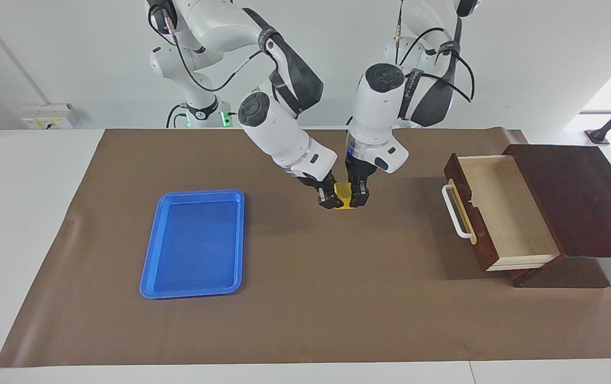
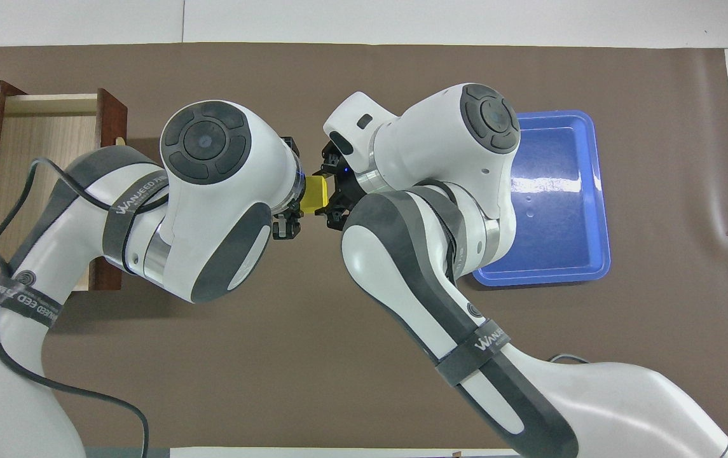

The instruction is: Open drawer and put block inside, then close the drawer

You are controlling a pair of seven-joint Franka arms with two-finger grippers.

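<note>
The yellow block [image 1: 343, 203] is held over the middle of the brown mat, between my two grippers. My right gripper [image 1: 333, 201] is shut on it from the right arm's side. My left gripper [image 1: 358, 199] is shut on it from the block's other side. In the overhead view the block [image 2: 314, 194] shows between the left gripper [image 2: 288, 187] and the right gripper [image 2: 331, 192]. The drawer [image 1: 504, 212] is pulled out of its dark wooden box [image 1: 577, 197] at the left arm's end of the table. Its light wood inside is bare and its white handle [image 1: 455, 211] faces the middle.
A flat blue tray [image 1: 194, 244] lies on the mat [image 1: 305, 298] toward the right arm's end, with nothing in it. In the overhead view the left arm covers part of the open drawer [image 2: 39, 152].
</note>
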